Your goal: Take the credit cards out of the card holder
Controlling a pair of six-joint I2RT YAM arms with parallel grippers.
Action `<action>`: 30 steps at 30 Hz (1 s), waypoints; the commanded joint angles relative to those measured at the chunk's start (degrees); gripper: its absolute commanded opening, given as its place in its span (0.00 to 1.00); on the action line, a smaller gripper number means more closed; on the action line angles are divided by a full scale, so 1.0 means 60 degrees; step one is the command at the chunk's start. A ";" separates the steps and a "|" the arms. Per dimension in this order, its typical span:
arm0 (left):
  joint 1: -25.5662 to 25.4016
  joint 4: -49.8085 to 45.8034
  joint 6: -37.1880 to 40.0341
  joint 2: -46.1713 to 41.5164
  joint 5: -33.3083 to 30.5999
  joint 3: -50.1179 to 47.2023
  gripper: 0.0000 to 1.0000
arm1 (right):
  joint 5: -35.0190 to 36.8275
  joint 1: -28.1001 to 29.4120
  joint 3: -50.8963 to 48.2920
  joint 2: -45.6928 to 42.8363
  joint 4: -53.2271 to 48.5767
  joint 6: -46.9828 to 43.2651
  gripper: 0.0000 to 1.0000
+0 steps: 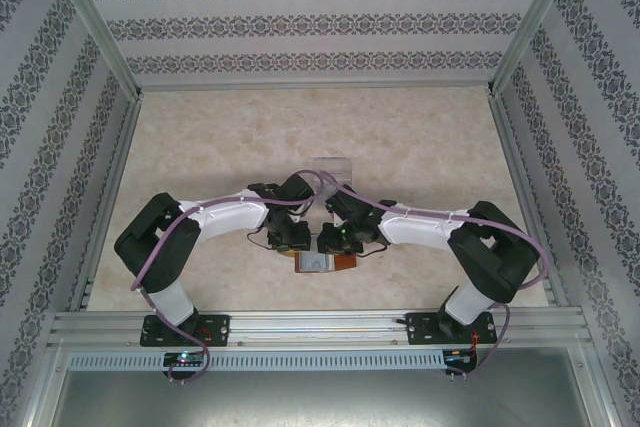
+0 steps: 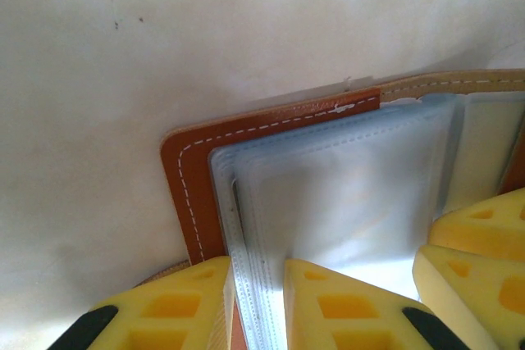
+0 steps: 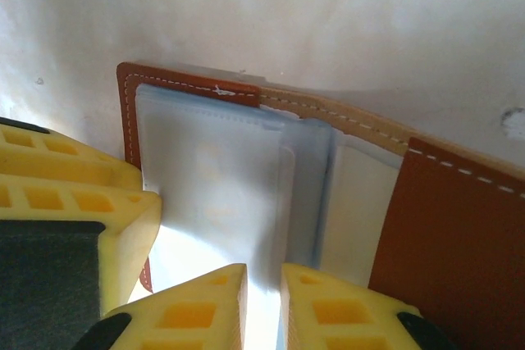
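- Your left gripper (image 2: 256,276) has its jaws drawn close together, over the edge of the card holder's (image 2: 190,178) clear sleeves (image 2: 344,194).
- Your right gripper (image 3: 264,276) is likewise nearly closed, over the sleeves.
- The card holder is spread open over the table (image 2: 164,38), reaching away ahead of both jaw pairs, brown cover outermost.

Card holder (image 2: 193,194) cropped at left wrist view's bottom, right edges
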 commanded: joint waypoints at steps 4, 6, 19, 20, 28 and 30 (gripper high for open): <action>-0.0116 -0.0239 0.0072 0.0248 -0.0024 -0.0074 0.24 | -0.0208 0.0191 0.0099 0.0274 0.0253 0.0071 0.18; -0.0116 -0.0250 0.0061 0.0243 -0.0023 -0.0078 0.24 | -0.0221 0.0211 0.0115 0.0288 0.0288 0.0079 0.16; -0.0119 -0.0235 0.0040 0.0235 -0.0021 -0.0104 0.24 | -0.0308 0.0266 0.0079 0.0189 0.0478 0.0248 0.15; -0.0116 -0.0233 0.0040 0.0228 -0.0031 -0.0111 0.24 | -0.0315 0.0277 0.0060 0.0172 0.0499 0.0277 0.15; -0.0115 -0.0220 0.0041 0.0217 -0.0024 -0.0119 0.23 | -0.0308 0.0299 -0.0082 -0.0132 0.0735 0.0492 0.15; -0.0116 -0.0206 0.0035 0.0220 -0.0008 -0.0136 0.23 | -0.0282 0.0292 -0.0104 -0.0178 0.0719 0.0538 0.15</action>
